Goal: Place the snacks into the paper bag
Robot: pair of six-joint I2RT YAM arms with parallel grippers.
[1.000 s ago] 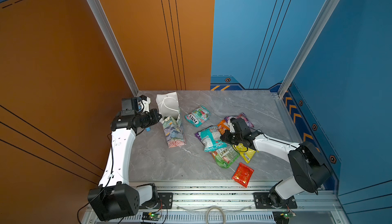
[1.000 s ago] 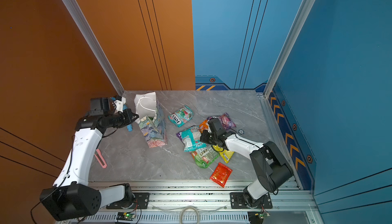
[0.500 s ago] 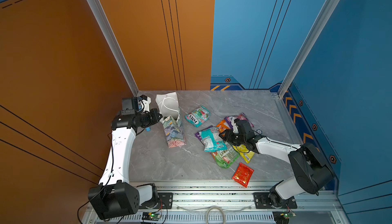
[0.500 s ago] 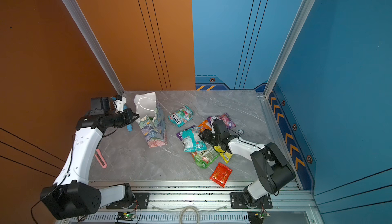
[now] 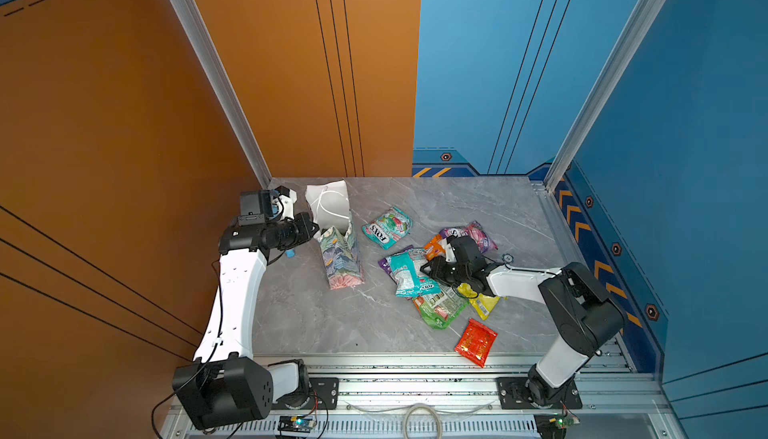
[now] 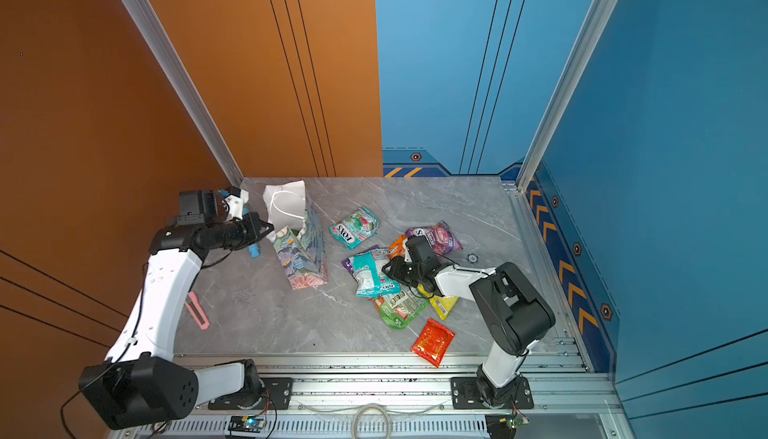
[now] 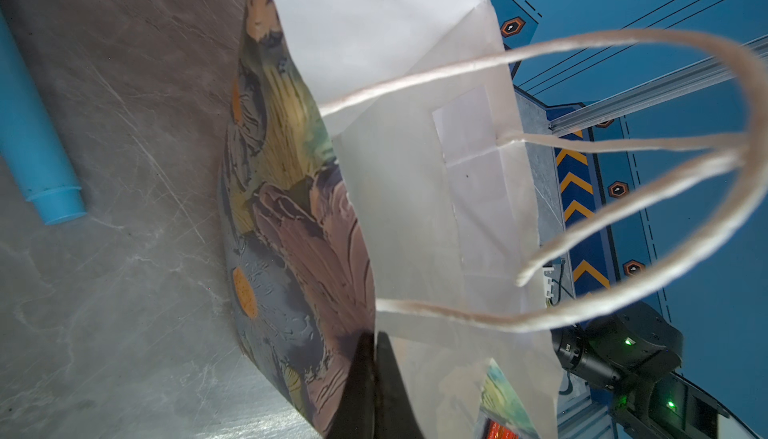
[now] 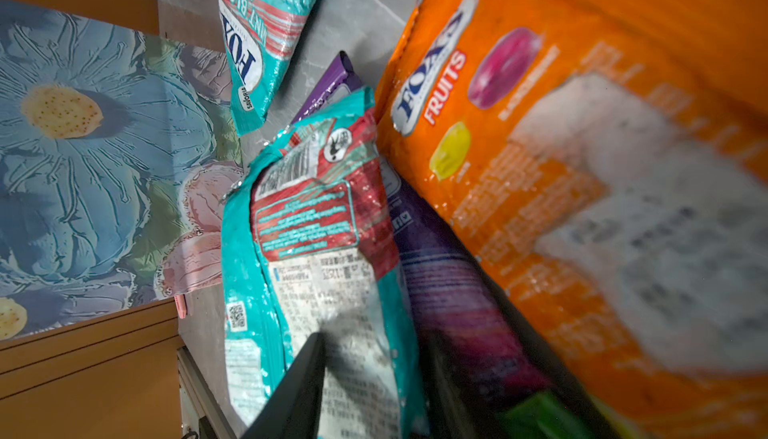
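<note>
On the grey table (image 5: 299, 312), with twelve o'clock at the far wall, the left arm rises from its base at seven o'clock and bends at the wrist so that the left gripper (image 5: 313, 229) points slanting down toward three o'clock. Its jaws are pressed tight on the near rim of the paper bag (image 5: 338, 250), as the left wrist view shows. The pinch probably keeps the bag upright at ten o'clock with its white mouth spread for loading. A light-blue stick (image 6: 253, 250) lies just beside the bag at its nine o'clock and is no part of the job. No packet shows inside the bag. One teal packet (image 5: 386, 227) lies alone at centre, a red one lies apart at five o'clock, and the other snacks sit heaped toward three and four o'clock. The right arm reaches low from its base at five o'clock, forearm stretched toward nine o'clock across a yellow packet (image 5: 484, 304). The right gripper (image 5: 428, 270) meets the end of the upturned teal packet (image 5: 409, 273), the topmost and so the easiest pick. In the right wrist view its fingers (image 8: 299, 383) stand partly apart astride that packet's end, beside an orange packet (image 8: 540, 167). Whether they already bite cannot be told.
</note>
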